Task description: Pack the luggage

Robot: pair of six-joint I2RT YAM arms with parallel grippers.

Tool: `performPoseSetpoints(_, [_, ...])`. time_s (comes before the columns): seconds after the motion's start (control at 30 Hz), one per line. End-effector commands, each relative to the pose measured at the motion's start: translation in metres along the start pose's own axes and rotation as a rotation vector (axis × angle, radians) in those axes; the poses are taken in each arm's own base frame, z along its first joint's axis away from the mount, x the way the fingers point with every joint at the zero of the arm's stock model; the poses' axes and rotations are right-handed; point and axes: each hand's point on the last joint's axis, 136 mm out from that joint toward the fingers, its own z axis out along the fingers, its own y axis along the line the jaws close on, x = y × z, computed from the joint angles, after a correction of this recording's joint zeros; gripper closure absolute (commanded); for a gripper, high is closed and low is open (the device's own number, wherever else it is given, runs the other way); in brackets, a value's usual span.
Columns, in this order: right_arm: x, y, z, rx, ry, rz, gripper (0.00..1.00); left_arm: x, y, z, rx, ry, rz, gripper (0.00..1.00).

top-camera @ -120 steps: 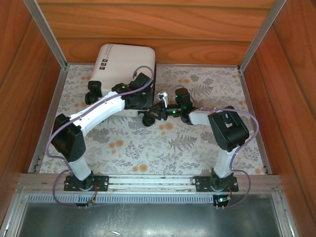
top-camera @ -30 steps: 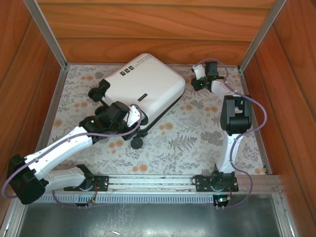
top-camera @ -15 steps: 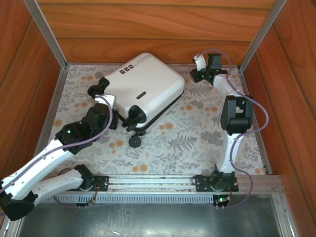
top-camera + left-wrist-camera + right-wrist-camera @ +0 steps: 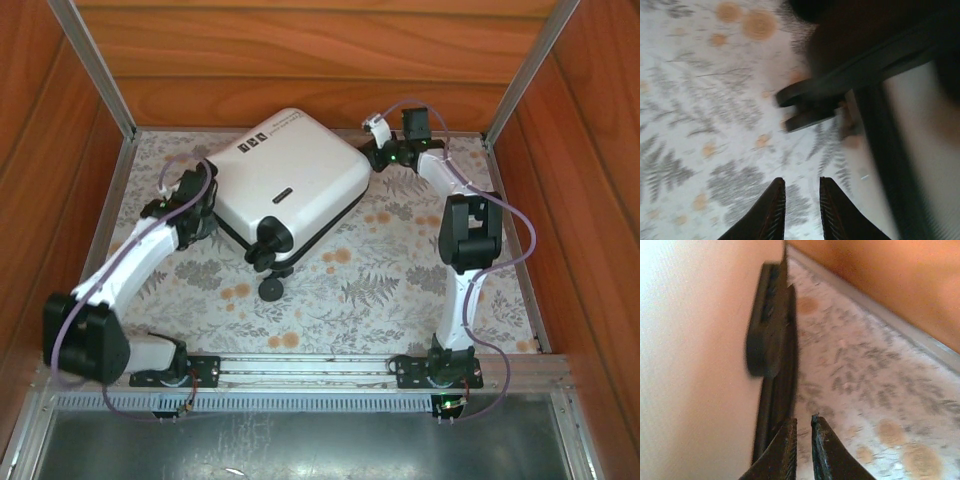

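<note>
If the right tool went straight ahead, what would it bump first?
Probably the luggage: the right tool points along its black edge trim toward a black bump. Blurry, so it might skim past.

Bare table point(image 4: 400, 270) right of luggage point(image 4: 290, 185)

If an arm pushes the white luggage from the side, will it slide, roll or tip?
The luggage lies flat on its broad side, so it probably will not tip. Its glossy hard shell looks stiff and slippery. Lying so, it should slide rather than roll on its wheels.
</note>
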Motion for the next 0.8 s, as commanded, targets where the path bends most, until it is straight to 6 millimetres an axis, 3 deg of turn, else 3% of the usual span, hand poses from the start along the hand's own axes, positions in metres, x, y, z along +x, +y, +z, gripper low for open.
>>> performPoseSetpoints(0.0, [-0.006, 0.057, -0.006, -0.188, -0.071, -0.053, 0.85, -0.031, -0.054, 0.004, 0.170, -0.006, 0.059, 0.75])
performPoseSetpoints(0.2, [0.006, 0.109, -0.013, -0.289, -0.085, -0.098, 0.87, -0.067, -0.127, 0.031, 0.291, 0.024, 0.240, 0.75])
performPoseSetpoints(0.4, [0.020, 0.165, -0.011, -0.353, -0.050, -0.197, 0.86, -0.077, -0.172, 0.048, 0.406, 0.062, 0.313, 0.70])
performPoseSetpoints(0.6, [0.028, 0.217, -0.005, -0.373, -0.019, -0.266, 0.84, -0.094, -0.172, 0.040, 0.393, -0.009, 0.393, 0.61])
performPoseSetpoints(0.77, [0.032, 0.251, 0.000, -0.374, -0.028, -0.308, 0.83, -0.119, -0.138, 0.017, 0.259, -0.142, 0.440, 0.53])
